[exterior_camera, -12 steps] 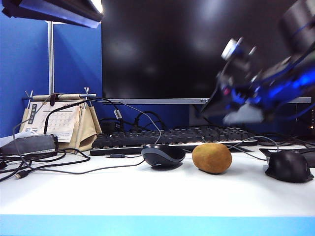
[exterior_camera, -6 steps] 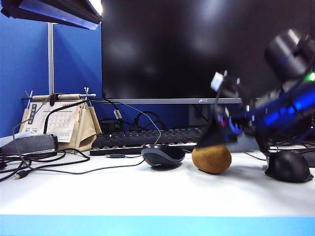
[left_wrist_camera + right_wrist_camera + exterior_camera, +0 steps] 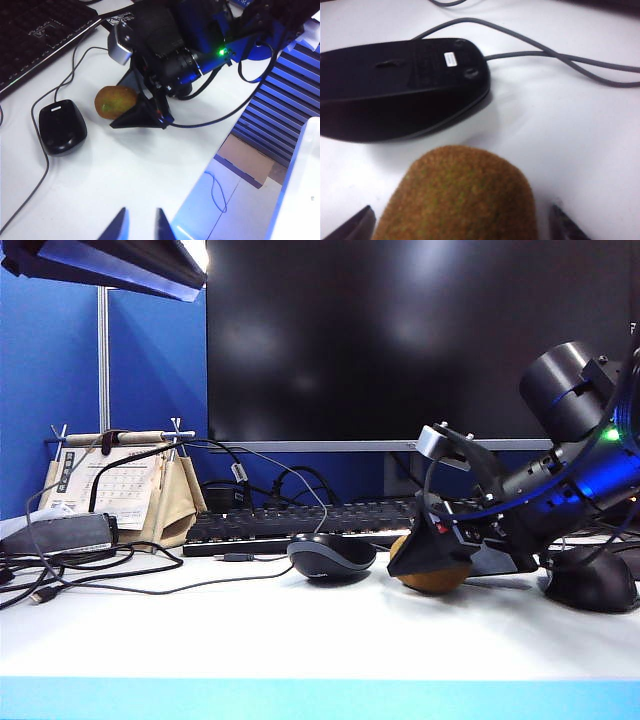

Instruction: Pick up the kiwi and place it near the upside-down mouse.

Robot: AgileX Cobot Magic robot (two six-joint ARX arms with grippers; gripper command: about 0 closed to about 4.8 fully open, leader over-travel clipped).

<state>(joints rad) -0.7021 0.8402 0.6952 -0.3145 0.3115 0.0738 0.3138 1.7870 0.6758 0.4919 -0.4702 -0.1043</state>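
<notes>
Brown-green kiwi [image 3: 457,197], black-and-grey upside-down mouse [image 3: 331,557], black grippers, white table [image 3: 300,625].

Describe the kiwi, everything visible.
The kiwi is a fuzzy brown-green, egg-shaped fruit, whole, lying on its side on the white table. It sits just beside the upside-down mouse, apart from it. The right pincer is open around it, a finger on each side, grip not yet closed.

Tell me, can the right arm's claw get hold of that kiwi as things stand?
Probably yes. The right claw is open, with the kiwi between its fingertips and nothing blocking. The upside-down mouse lies just beyond, apart from it. The left claw hangs off aside.
</notes>
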